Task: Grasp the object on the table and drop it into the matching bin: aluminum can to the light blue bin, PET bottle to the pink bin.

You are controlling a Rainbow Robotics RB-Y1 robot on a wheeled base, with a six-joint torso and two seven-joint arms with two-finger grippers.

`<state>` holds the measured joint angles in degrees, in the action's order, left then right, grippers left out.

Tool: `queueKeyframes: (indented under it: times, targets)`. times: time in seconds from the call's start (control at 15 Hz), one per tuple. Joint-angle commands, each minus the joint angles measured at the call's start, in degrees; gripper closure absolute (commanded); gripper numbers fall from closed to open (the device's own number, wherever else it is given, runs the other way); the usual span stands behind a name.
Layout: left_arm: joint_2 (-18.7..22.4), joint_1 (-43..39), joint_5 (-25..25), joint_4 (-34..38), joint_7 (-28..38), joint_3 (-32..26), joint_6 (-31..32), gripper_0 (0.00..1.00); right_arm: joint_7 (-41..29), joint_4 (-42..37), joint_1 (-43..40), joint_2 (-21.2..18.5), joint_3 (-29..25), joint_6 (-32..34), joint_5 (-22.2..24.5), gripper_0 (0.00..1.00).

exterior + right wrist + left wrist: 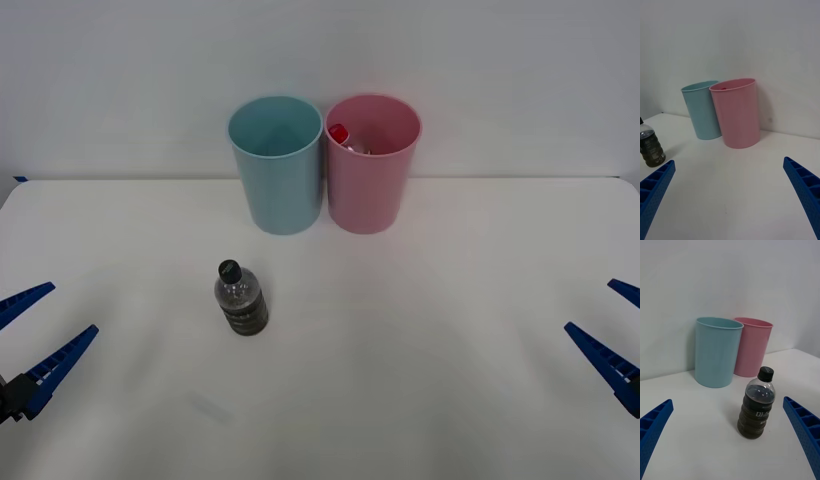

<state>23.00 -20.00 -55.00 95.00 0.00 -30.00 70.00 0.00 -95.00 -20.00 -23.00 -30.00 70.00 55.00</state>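
Bottle (240, 299) on the counter: one, clear, black cap, dark label, upright; I count two bins, light blue bin (276, 164) and pink bin (370, 162). My left gripper (33, 340) and right gripper (612, 334) both have fingers apart.

The front view looks forward and down from above the arms, taking in the whole white counter (420, 400) up to the back wall from fairly far off. The left wrist view sits low, close above the counter, facing the wall between its own wide-spread jaws; the PET bottle (756, 405) stands near, just ahead of the jaws and between them. The right wrist view is equally low, facing the wall, with the bottle off beyond one jaw. All three views share the light blue bin (276, 164) and pink bin (371, 162), standing side by side.
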Motion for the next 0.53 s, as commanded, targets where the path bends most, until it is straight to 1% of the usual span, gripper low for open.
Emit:
queueKeyframes:
  times: [0.07,0.13,0.27,0.53]
  targets:
    - [0.0,0.0,0.0,0.0,0.0,0.0,0.0,0.0,0.0,0.0,0.0,0.0,0.0,0.0,0.0,0.0]
    - [-0.94,0.13,0.42,-1.13,0.0,-0.41,-0.83,0.0,0.0,0.0,0.0,0.0,0.0,0.0,0.0,0.0]
    - [-0.41,-0.04,1.3,-1.04,-0.18,-0.32,-1.18,0.0,0.0,0.0,0.0,0.0,0.0,0.0,0.0,0.0]
    - [0.82,-1.62,1.21,-1.13,-0.79,-0.15,-1.36,0.0,0.0,0.0,0.0,0.0,0.0,0.0,0.0,0.0]
